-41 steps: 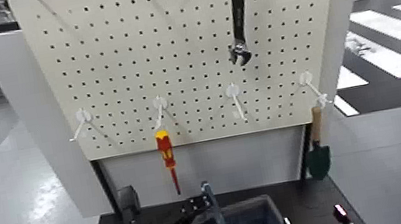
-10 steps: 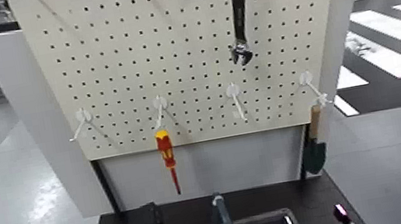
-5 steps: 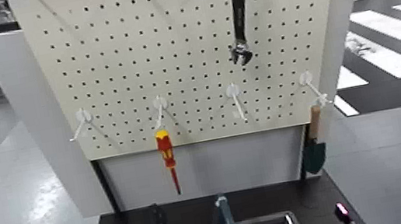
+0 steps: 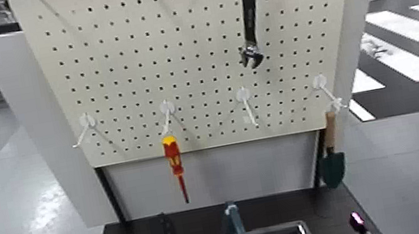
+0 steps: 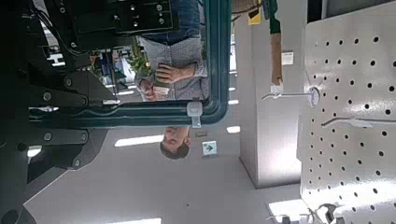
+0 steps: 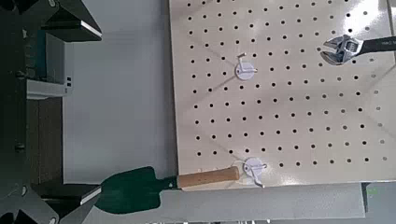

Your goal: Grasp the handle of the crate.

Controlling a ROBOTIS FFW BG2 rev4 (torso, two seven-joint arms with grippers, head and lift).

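Wrench (image 4: 249, 25) on pegboard (image 4: 195, 63) — above | screwdriver (image 4: 176, 168) — left | trowel (image 4: 333, 156) — right | crate (image 4: 287, 231) before board

The dark tabletop (image 4: 198, 221) lies open between the crate (image 4: 303, 230) and the pegboard (image 4: 195, 63). The hanging screwdriver (image 4: 176, 166) and trowel (image 4: 332, 156) flank that gap's far side; white hooks jut out above.
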